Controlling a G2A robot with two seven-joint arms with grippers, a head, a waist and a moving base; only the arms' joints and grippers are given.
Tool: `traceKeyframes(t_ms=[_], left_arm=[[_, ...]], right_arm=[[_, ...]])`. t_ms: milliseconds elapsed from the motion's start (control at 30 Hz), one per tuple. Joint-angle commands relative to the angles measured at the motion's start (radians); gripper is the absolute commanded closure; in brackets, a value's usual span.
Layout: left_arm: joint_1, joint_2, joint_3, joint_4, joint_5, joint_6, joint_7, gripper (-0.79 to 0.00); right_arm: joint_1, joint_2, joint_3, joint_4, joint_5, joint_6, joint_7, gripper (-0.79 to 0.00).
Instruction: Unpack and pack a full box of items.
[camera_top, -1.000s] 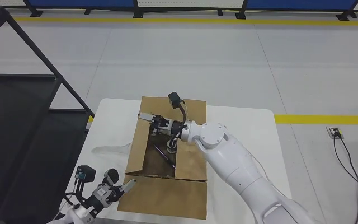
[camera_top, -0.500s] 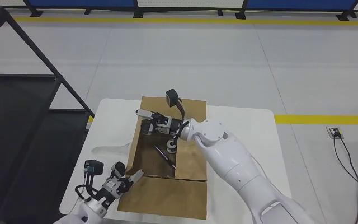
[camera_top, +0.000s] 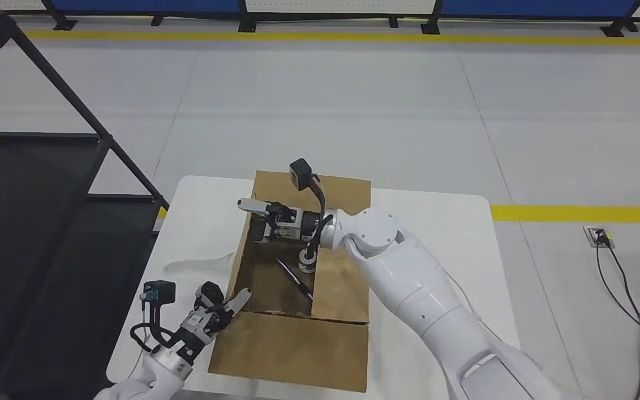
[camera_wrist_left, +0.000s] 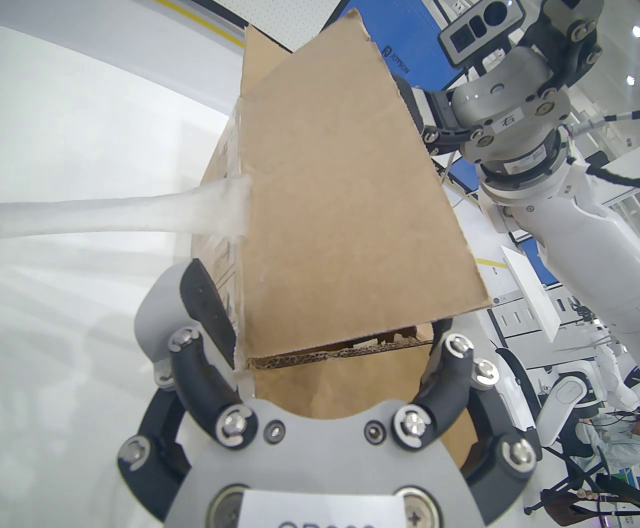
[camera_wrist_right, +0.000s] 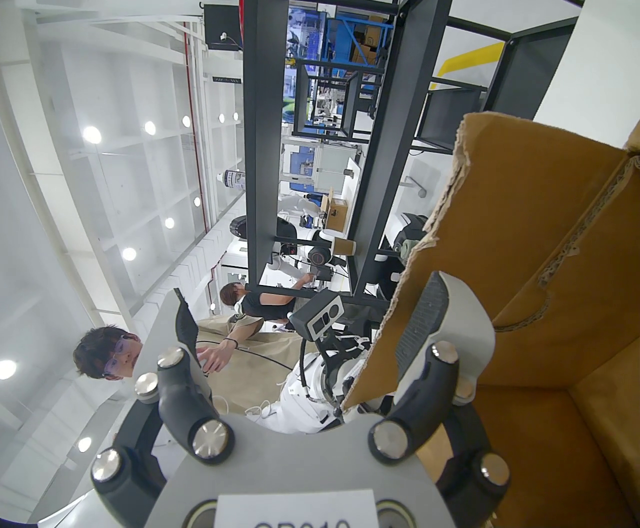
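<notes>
Jaws spread on both | left gripper (camera_wrist_left: 320, 320) straddles near corner of cardboard box (camera_top: 300, 350) side flap (camera_wrist_left: 340, 200); right gripper (camera_wrist_right: 310, 300) straddles its far end | step: likely opening flaps | next: pinch flap, fold outward.

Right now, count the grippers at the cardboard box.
2. The left gripper is at the box's near left corner; the right gripper is at its far left flap.

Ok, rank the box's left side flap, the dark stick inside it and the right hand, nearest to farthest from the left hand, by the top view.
1. The left side flap: its near corner sits right by the left hand.
2. The dark stick: inside the box, past that flap.
3. The right hand: at the box's far left corner.
</notes>
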Motion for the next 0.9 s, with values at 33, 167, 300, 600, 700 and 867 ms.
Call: traceKeyframes(t_ms=[33,167,300,600,700,867], left_arm=[[0.005,-0.001,-0.007,0.002,-0.010,0.004,0.005,-0.785],[0.008,-0.002,-0.015,0.003,-0.030,0.009,0.011,-0.785],[0.011,-0.003,-0.026,-0.001,-0.043,0.015,0.018,-0.785],[0.022,-0.003,-0.101,0.006,-0.087,0.031,0.042,-0.785],[0.027,-0.002,-0.130,0.018,-0.104,0.038,0.047,-0.785],[0.034,-0.002,-0.166,0.043,-0.125,0.045,0.047,-0.785]], right_arm=[[0.005,-0.004,0.001,0.011,-0.002,-0.001,0.006,-0.785],[0.009,-0.009,0.004,0.026,-0.002,-0.003,0.012,-0.785],[0.013,-0.013,0.008,0.038,-0.003,-0.006,0.018,-0.785],[0.012,-0.007,0.036,0.058,-0.010,-0.032,0.034,-0.785],[0.007,0.000,0.045,0.057,-0.028,-0.033,0.040,-0.785],[-0.020,0.012,0.057,0.018,-0.065,-0.034,0.044,-0.785]])
